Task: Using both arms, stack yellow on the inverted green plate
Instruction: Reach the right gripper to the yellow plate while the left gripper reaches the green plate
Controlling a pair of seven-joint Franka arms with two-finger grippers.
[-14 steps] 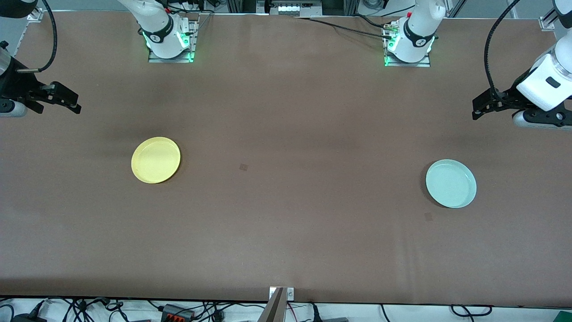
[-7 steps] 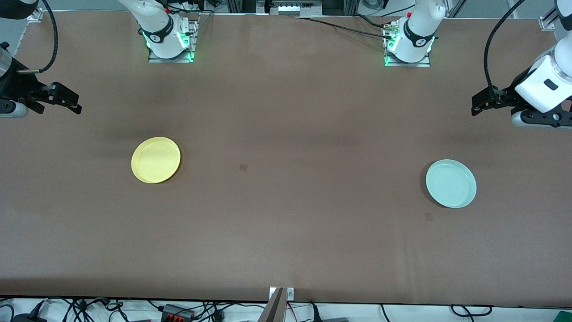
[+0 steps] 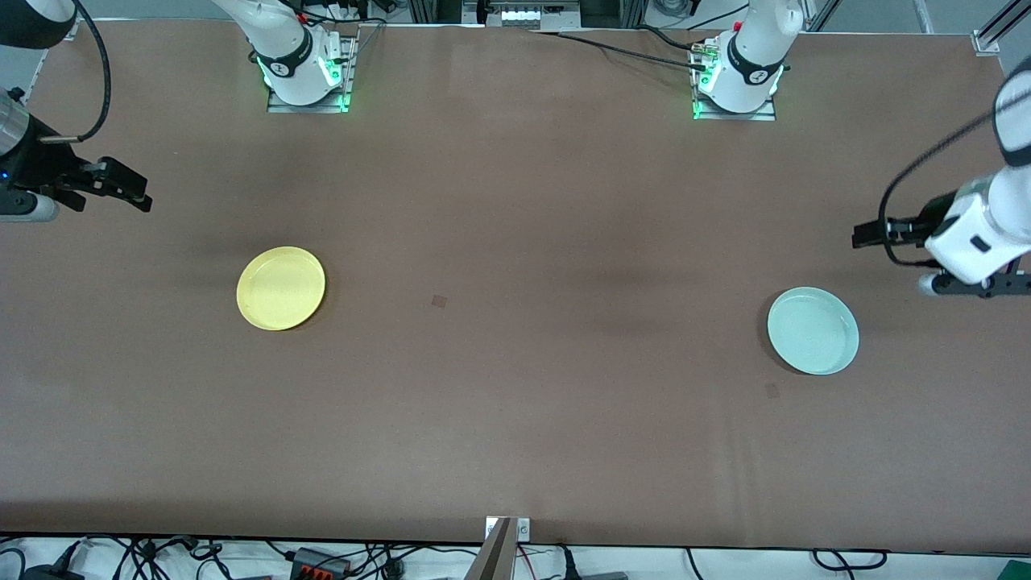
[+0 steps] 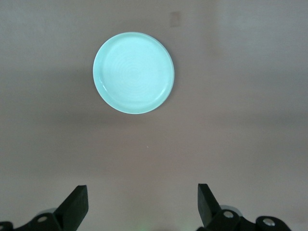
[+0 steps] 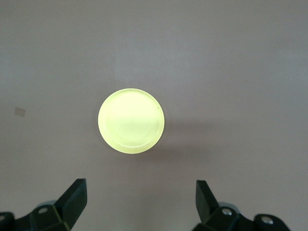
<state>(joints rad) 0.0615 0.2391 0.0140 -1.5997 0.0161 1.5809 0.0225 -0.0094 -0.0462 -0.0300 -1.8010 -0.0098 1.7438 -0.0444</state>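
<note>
My left gripper [image 3: 863, 235] hung in the air with its fingers [image 4: 77, 206] spread wide and nothing between them, over the table [image 3: 515, 419] at my left arm's end. The green plate [image 3: 813, 330] was my landmark: it lay rim up on the table, and my left gripper was above the bare surface just beside it, toward the bases. In my left wrist view the green plate [image 4: 133, 72] sat apart from the fingertips, untouched.

My right gripper [image 3: 129, 188] was likewise wide open and empty, up over the table at my right arm's end, well apart from the green plate. The yellow plate [image 3: 281, 287] lay rim up on the table, well away from the green plate toward my right arm's end and slightly farther from the front camera. My right wrist view showed the yellow plate [image 5: 131, 120] clear of my fingers [image 5: 75, 198].
</note>
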